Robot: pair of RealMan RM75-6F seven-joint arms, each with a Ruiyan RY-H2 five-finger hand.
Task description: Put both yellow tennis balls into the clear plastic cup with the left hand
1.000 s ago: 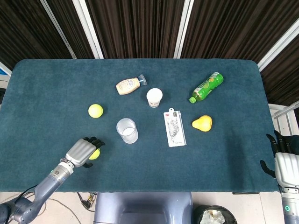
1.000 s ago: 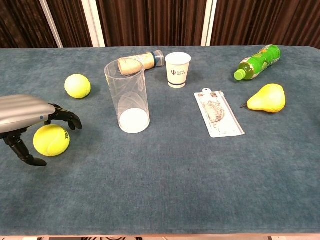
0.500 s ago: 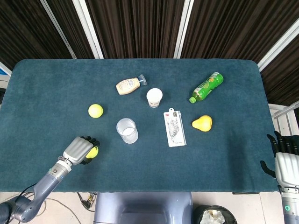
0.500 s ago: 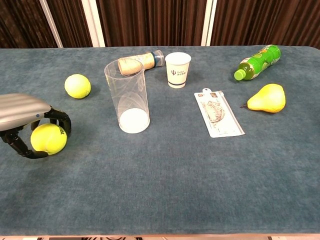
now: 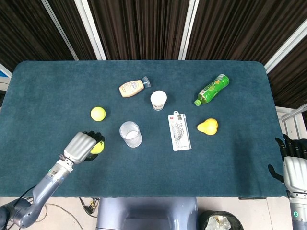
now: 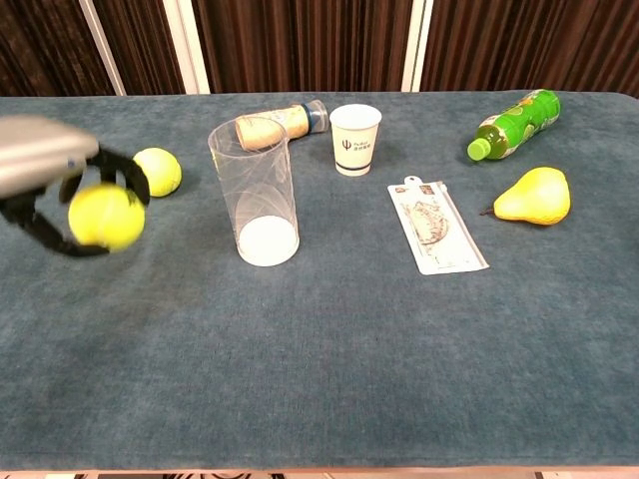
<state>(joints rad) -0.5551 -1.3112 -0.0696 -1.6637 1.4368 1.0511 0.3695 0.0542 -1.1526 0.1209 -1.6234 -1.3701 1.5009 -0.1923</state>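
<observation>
Left hand: the left hand [image 6: 60, 195] grips one yellow tennis ball [image 6: 100, 216], fingers wrapped round it, raised off the worktop [image 6: 349, 349] — judged ready to carry right toward the cup.
Second ball: the other tennis ball [image 6: 160, 171] lies on the worktop just beyond the hand, left of the cup, not yet picked up.
Cup: the clear plastic cup [image 6: 256, 192] stands upright and holds nothing, right of the held ball — mouth up, so a ball can drop in from above.
Right hand: the right hand [image 5: 292, 165] sits off the worktop's near right edge, fingers apart, holding nothing.
Bystanders: paper cup [image 6: 355, 139], green bottle [image 6: 514, 122], pear [image 6: 534, 196] lie further right.
</observation>
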